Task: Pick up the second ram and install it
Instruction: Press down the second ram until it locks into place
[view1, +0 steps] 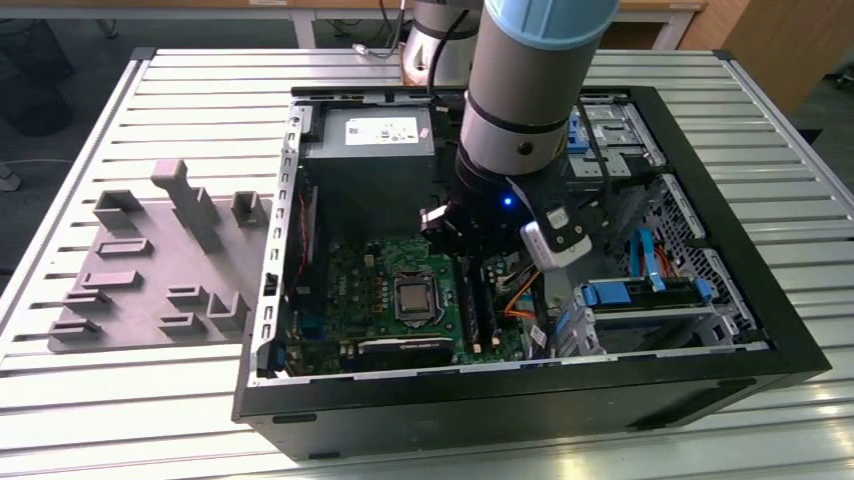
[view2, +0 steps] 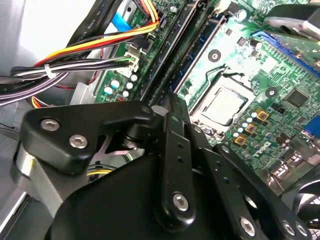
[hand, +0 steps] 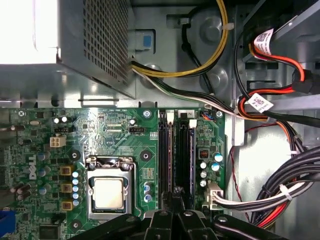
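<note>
Hand (hand: 172, 200): black linkage closest to both wrist cameras, fingertips drawn together over the memory slots (hand: 176, 150); whether they pinch anything cannot be told. Ram (hand: 165, 152): dark stick standing on edge in the slot directly under the hand. Left of the hand, first wrist view: processor socket (hand: 108, 192) on green board (hand: 115, 130). Right of it: cable bundle (hand: 280, 192). Exterior view: arm (view1: 514, 120) reaching into open case (view1: 694, 160) on slatted bench (view1: 160, 400); grey fixture (view1: 160, 270) well apart from the hand.
</note>
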